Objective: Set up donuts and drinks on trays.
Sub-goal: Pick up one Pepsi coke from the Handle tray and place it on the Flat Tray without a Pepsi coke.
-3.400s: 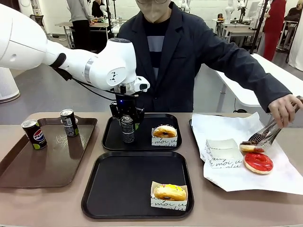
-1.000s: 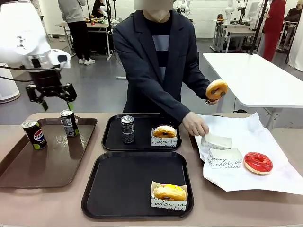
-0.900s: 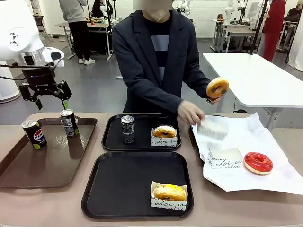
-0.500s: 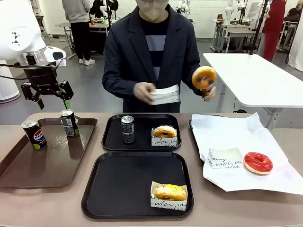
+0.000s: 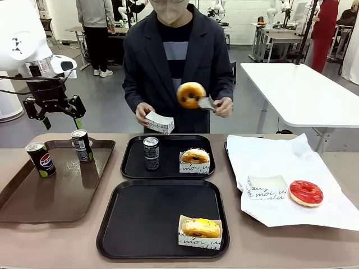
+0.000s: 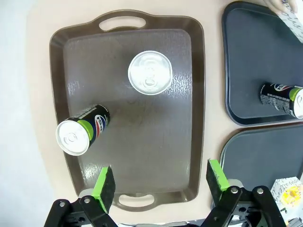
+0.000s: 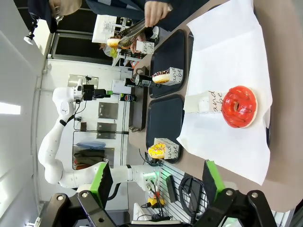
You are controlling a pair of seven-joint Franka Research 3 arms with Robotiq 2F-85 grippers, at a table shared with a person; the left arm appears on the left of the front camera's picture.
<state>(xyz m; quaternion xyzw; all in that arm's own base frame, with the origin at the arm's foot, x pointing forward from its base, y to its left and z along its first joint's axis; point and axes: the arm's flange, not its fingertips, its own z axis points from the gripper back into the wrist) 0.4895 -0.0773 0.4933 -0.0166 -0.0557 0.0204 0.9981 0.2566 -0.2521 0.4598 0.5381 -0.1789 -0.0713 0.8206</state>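
Observation:
My left gripper [image 5: 60,122] hangs open above the brown tray's far end, over the grey can [image 5: 82,145]; in the left wrist view this gripper [image 6: 161,182] is open and that can's silver top [image 6: 149,79] lies ahead. A Pepsi can [image 5: 40,159] stands beside it. The far black tray [image 5: 133,168] holds a dark can [image 5: 150,152] and a sleeved donut [image 5: 194,156]. The near black tray [image 5: 146,218] holds a yellow donut [image 5: 200,228]. The person holds a donut [image 5: 190,94] in tongs and a paper sleeve [image 5: 159,122]. My right gripper [image 7: 156,179] is open and away from the table.
The long brown tray [image 5: 61,196] sits at the left. White paper [image 5: 269,157] at the right carries a red donut [image 5: 305,193] and an empty sleeve [image 5: 267,186]. The person stands close behind the far tray.
The person has swung the tonged donut to the left and lowered the sleeve toward the far tray. My left gripper has risen from the far black tray and moved, open, to above the brown tray.

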